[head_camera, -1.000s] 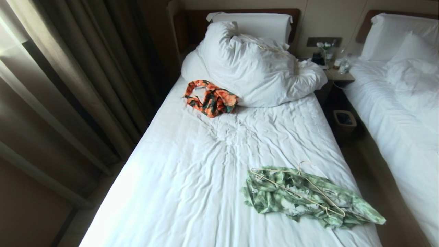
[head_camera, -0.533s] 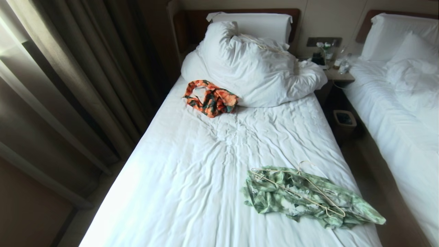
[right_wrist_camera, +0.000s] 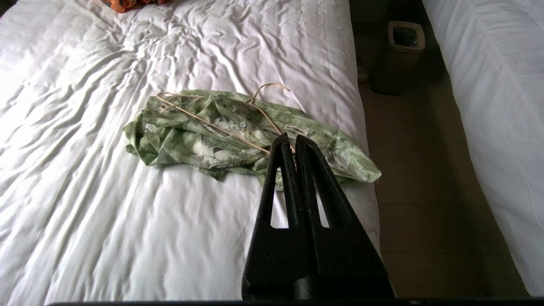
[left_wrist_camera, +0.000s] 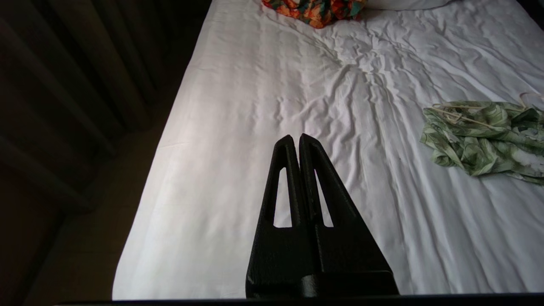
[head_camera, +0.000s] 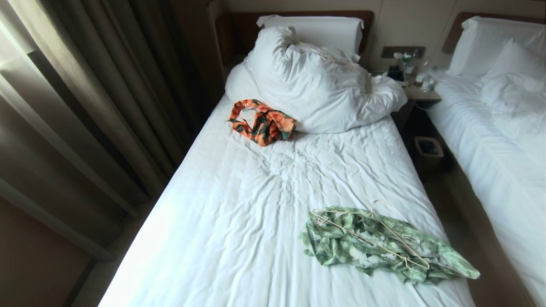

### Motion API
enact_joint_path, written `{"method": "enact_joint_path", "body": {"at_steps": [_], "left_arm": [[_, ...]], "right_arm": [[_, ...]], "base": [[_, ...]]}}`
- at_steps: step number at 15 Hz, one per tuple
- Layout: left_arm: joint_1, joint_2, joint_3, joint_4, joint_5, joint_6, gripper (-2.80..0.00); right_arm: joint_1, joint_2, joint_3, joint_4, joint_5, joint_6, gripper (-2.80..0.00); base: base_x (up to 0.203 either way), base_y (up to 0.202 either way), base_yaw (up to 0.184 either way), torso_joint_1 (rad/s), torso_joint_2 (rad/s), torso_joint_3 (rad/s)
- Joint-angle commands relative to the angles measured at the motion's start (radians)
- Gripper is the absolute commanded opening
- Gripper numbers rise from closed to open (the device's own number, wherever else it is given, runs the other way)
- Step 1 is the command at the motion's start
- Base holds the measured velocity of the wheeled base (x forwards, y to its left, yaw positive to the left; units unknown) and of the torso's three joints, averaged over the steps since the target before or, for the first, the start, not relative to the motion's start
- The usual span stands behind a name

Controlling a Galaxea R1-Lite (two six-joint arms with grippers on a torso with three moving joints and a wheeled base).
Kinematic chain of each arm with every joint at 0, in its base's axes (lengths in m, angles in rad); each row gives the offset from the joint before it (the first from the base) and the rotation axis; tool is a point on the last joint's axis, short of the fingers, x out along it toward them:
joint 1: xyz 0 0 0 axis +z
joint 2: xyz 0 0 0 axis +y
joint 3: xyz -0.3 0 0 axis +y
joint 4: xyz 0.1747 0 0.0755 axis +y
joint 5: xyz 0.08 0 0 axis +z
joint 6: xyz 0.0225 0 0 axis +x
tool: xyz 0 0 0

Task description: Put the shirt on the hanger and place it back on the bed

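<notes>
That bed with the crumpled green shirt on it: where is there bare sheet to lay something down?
The widest free patch of the bed runs along its curtain side, between the orange garment and the foot. The middle, between the pillows and the shirt, is also bare. The near corner beside the aisle is crowded: the hanger lies on the shirt.

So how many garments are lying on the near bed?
2: the shirt crumpled near the foot with the hanger lying on top, and an orange garment against the pillows. Bedding could hide more.
</notes>
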Motion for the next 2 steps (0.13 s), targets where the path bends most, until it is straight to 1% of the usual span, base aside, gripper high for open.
{"method": "enact_joint_path", "body": {"at_steps": [1, 2], "left_arm": [[0.000, 0.000, 0.000, 0.000, 0.000, 0.000, -2.80], [0.000, 0.000, 0.000, 0.000, 0.000, 0.000, -2.80]], "right_arm": [[0.000, 0.000, 0.002, 0.000, 0.000, 0.002, -2.80], [0.000, -0.001, 0.002, 0.000, 0.000, 0.006, -2.80]], "base": [[0.000, 0.000, 0.000, 0.000, 0.00, 0.000], [0.000, 0.000, 0.000, 0.000, 0.00, 0.000]]}}
